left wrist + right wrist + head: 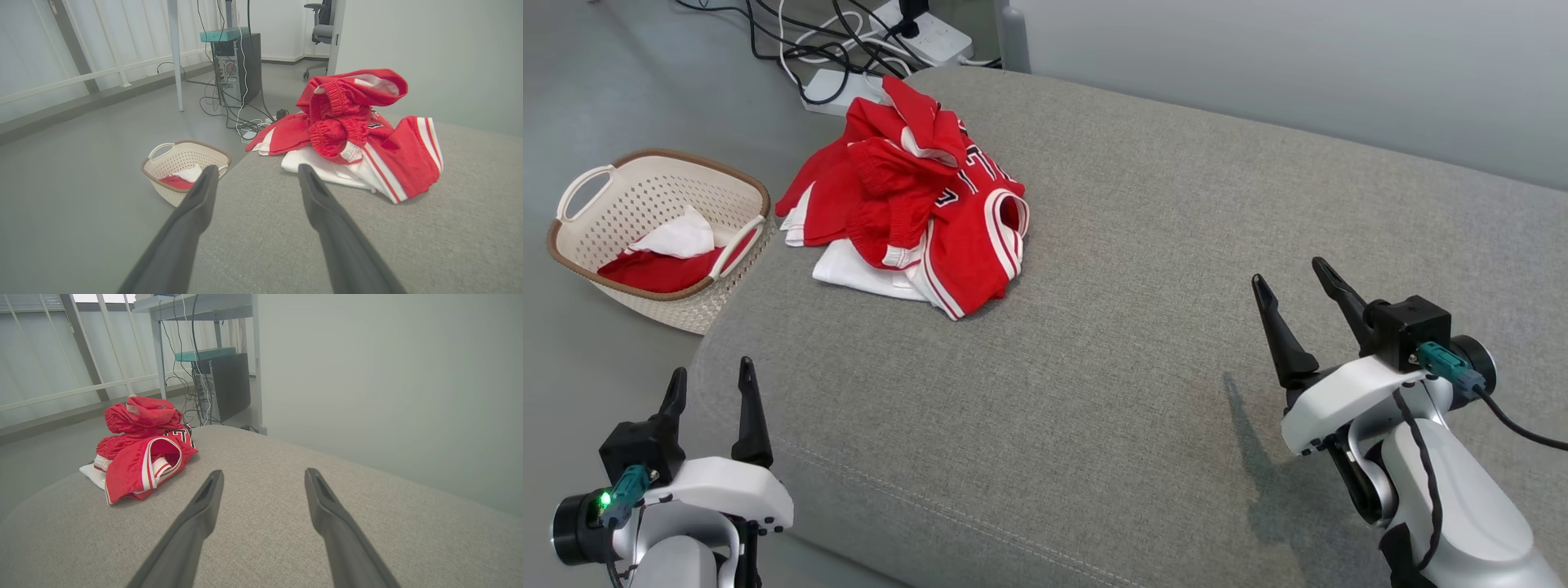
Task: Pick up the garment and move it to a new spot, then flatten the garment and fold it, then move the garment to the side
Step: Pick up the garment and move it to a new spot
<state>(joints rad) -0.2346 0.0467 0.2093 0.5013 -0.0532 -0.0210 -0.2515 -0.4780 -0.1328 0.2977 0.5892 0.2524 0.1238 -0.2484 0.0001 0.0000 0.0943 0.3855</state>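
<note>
**Two Open Claws and a Red Heap to Sort**

We see a heap of red clothes (915, 204) lying on the grey couch (1135, 286), close to the couch's far left corner. The clothes are bunched up, one on top of another, with a white one (849, 273) at the bottom. Nothing is flat yet, so we think the job is right at its start.

Our left claw (711, 367) hangs at the couch's near left corner. Its two dark fingers stand wide apart and hold nothing. Our right claw (1287, 271) hangs over the near right part of the couch. It is wide open and empty too. Both claws point toward the far side of the couch and are well apart from the heap. We think they are held open so they are ready to close on cloth.

A basket (678, 310) sits on the floor just beside the couch's left end, with more red and white cloth inside. Wires (849, 41) lie on the floor behind the couch's far left corner.

Most of the couch is bare. We think the big middle of the couch is a good new spot to lay one piece down and make it flat. The left claw is nearer to the heap, so we guess it would reach first. The tricky part may be pinching only the top piece, since the clothes are tangled and a second one might come along.
</note>
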